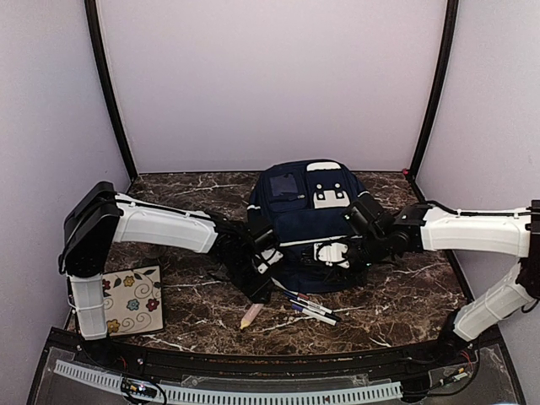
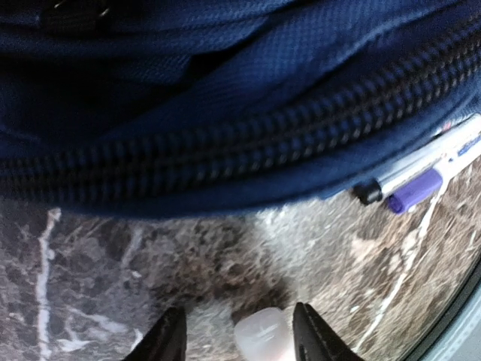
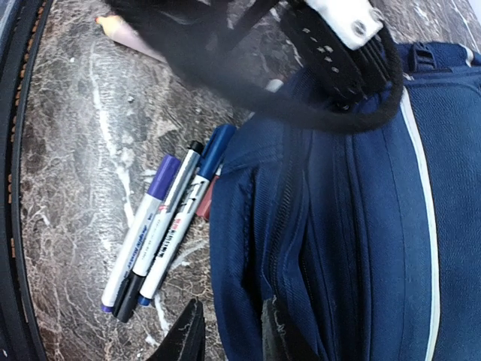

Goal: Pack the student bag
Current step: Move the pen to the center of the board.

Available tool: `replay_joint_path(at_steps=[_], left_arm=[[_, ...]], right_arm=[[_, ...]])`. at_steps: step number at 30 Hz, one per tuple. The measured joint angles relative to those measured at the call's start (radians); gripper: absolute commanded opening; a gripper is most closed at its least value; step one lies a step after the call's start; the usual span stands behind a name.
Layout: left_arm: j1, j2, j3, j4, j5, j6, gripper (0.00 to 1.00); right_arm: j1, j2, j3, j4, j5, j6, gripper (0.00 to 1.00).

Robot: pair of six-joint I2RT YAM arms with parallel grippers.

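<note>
Backpack [image 1: 305, 221] lies flat on the table [image 1: 405, 295], centre and toward the 12 o'clock side. It is navy with thin white stripes and a white studded patch.

Left fingers [image 1: 260, 287] sit low over the table at the backpack's 7 o'clock corner. They are parted wide and grip nothing. A pale, blurred stub [image 2: 259, 335] shows in the gap; cannot tell if it is the crayon. A closed zipper [image 2: 225, 143] runs across just beyond them.

Right fingers [image 1: 344, 253] are at the backpack's 5 o'clock edge with a narrow gap. One is over fabric, the other over table, and the seam lies between. It is not pinched yet.

Three markers [image 3: 161, 233] lie side by side at the backpack's 6 o'clock, top ends against its edge. A pink crayon [image 1: 251, 316] is at 7 o'clock. A flowered card [image 1: 132, 302] is at 8 o'clock, beside the left arm's base.
</note>
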Motion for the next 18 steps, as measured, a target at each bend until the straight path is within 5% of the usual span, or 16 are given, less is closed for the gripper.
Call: replay_joint_path(at_steps=[6,11,18], left_arm=[[0.014,-0.091,0.0,-0.05,-0.071,0.068,0.64],[0.13,-0.281,0.002,-0.043,-0.174,0.091,0.71],[0.333,-0.512,-0.152,0.216,-0.312,0.106,0.74]], right_arm=[[0.102,0.05,0.139,-0.073,0.011,-0.02,0.3],[0.183,0.123,0.258,-0.103,0.014,-0.053,0.5],[0.277,0.38,0.447,-0.135,0.042,-0.095,0.51]])
